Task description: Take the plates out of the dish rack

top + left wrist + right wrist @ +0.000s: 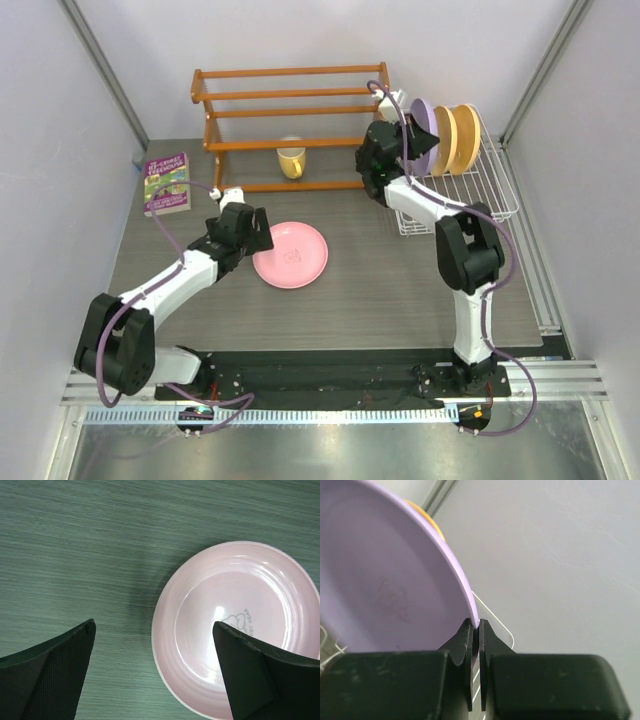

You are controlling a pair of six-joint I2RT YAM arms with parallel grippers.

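Observation:
The pink plate lies flat on the table, and in the left wrist view it fills the right half. My left gripper hangs over its left rim, open, holding nothing. The pale lavender plate is being lifted upright out of the white wire dish rack at the back right. My right gripper is shut on its rim, the edge pinched between both fingertips. The lavender plate fills the left of that view. The orange-yellow plate stands behind it in the rack, only its edge showing.
A brown wooden slatted shelf rack runs along the back wall, with a yellow mug on its lower level. A purple book lies at the far left. Grey walls close in on three sides.

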